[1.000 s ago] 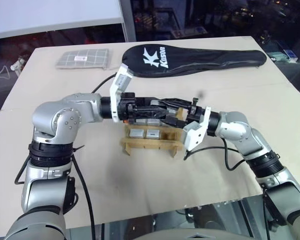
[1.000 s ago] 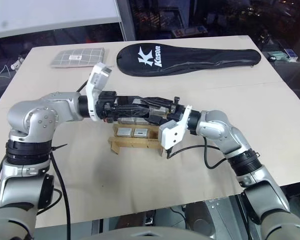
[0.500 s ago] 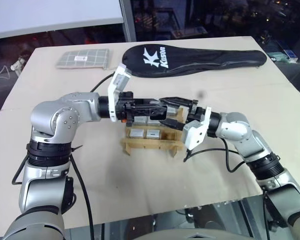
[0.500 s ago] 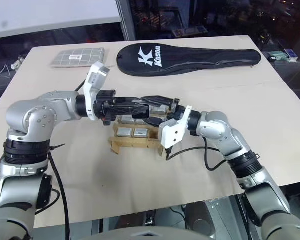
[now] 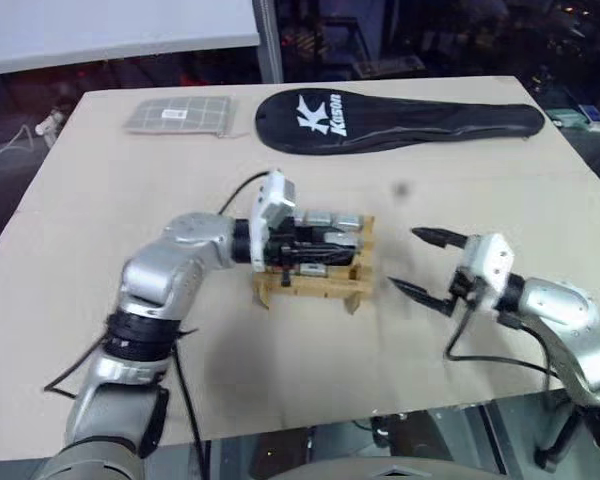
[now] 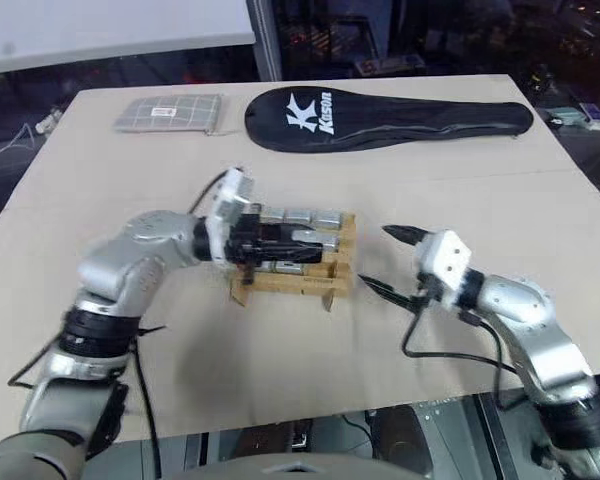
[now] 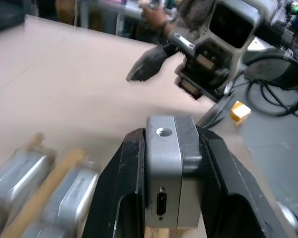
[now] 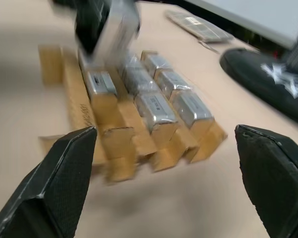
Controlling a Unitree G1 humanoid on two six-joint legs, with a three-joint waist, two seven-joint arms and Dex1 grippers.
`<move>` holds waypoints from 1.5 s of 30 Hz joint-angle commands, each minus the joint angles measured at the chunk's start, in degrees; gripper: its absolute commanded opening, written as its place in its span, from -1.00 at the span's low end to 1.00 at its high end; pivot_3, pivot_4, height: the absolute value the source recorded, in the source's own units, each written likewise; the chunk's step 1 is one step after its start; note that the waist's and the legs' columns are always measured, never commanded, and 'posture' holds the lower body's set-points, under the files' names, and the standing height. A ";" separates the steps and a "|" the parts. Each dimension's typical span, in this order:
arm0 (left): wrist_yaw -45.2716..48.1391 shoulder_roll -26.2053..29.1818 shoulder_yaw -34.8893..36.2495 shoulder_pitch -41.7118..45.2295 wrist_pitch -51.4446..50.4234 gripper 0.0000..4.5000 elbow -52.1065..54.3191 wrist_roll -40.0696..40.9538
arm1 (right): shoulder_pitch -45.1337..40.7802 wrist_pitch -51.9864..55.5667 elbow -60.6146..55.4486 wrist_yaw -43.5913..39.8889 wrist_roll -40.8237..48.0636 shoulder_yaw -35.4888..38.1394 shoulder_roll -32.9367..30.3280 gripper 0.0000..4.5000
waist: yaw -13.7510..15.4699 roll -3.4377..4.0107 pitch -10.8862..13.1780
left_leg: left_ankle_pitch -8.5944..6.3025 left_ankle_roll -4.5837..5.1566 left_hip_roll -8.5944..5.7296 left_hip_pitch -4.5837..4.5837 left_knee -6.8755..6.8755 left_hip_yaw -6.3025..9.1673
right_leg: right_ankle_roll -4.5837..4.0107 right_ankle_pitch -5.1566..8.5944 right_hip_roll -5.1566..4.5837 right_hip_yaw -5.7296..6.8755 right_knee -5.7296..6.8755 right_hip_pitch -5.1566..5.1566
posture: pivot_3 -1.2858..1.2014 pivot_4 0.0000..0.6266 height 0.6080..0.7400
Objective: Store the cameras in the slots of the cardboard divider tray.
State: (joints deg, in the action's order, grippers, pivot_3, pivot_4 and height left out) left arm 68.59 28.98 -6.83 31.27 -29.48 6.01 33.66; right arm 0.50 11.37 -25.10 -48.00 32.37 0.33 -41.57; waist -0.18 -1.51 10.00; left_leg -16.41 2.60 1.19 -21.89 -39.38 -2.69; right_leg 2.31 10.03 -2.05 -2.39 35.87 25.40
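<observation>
The cardboard divider tray (image 5: 315,291) stands mid-table with several silver-grey cameras (image 8: 151,106) lying in its slots. My left gripper (image 5: 332,250) reaches level across the tray from the left. It is shut on one more silver-grey camera (image 7: 164,161), held just over the front row. To the right of the tray, and apart from it, my right gripper (image 5: 405,261) hovers above the table. Its two black fingers (image 8: 64,171) are spread wide with nothing between them.
A long black racket cover (image 5: 400,118) lies across the far side of the table. A flat grey checked pouch (image 5: 177,115) sits at the far left. A black cable (image 5: 480,355) loops on the table under my right wrist.
Both grippers met above the tray before. The right one has opened and drawn away to the right. The left one, shut on the camera, has sunk a little toward the tray.
</observation>
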 commanded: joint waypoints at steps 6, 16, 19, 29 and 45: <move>7.51 -4.88 -0.56 1.09 21.20 -0.65 -15.28 -7.09 | 12.61 9.35 -4.68 -4.21 12.18 17.43 -5.63 0.96 | -0.72 -0.03 -0.02 | 0.00 0.01 0.04 0.13 -0.01 -0.01 | 0.22 0.13 0.08 -0.03 0.01 -0.08 | 0.03 -0.52 1.00; 13.81 -6.18 -1.14 3.76 30.21 -0.65 -25.61 -11.29 | 15.79 11.88 -5.36 -5.65 13.22 22.75 -5.28 0.96 | -0.28 -0.05 -0.02 | -0.04 0.06 0.02 0.01 -0.02 0.05 | 0.33 0.05 0.04 0.02 -0.07 -0.07 | 0.03 -0.52 1.00; 15.25 -6.44 -1.70 3.81 31.03 -0.65 -26.63 -12.08 | 15.23 12.15 -5.63 -5.22 13.21 22.86 -5.13 0.96 | -0.31 -0.05 -0.02 | -0.04 0.06 0.02 0.02 -0.01 0.07 | 0.41 0.00 0.04 0.03 -0.07 -0.06 | 0.03 -0.52 1.00; 15.01 -6.42 -2.13 5.50 36.00 -0.65 -31.75 -15.66 | 13.87 13.20 -5.92 -4.56 13.39 23.35 -5.28 0.96 | -0.34 -0.05 -0.04 | -0.04 0.06 0.02 0.05 -0.02 0.07 | 0.42 0.00 0.04 0.03 -0.05 -0.07 | 0.03 -0.52 1.00; 13.42 -5.12 -2.84 5.53 34.45 -0.11 -32.02 -18.06 | 12.96 12.84 -5.58 -4.70 12.46 22.91 -4.54 1.00 | -0.35 -0.06 -0.10 | -0.04 0.07 0.03 0.13 -0.02 0.07 | 0.44 0.02 0.04 0.03 -0.02 -0.15 | 0.03 -0.52 1.00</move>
State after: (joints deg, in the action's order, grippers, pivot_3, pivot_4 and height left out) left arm 83.46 23.14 -9.52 36.68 6.70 -25.55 16.86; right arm 14.17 24.72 -29.32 -52.56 43.99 21.30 -46.49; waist -0.53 -1.58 9.89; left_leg -16.45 2.66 1.22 -21.72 -39.40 -2.61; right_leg 2.75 10.05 -2.00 -2.35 35.84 25.21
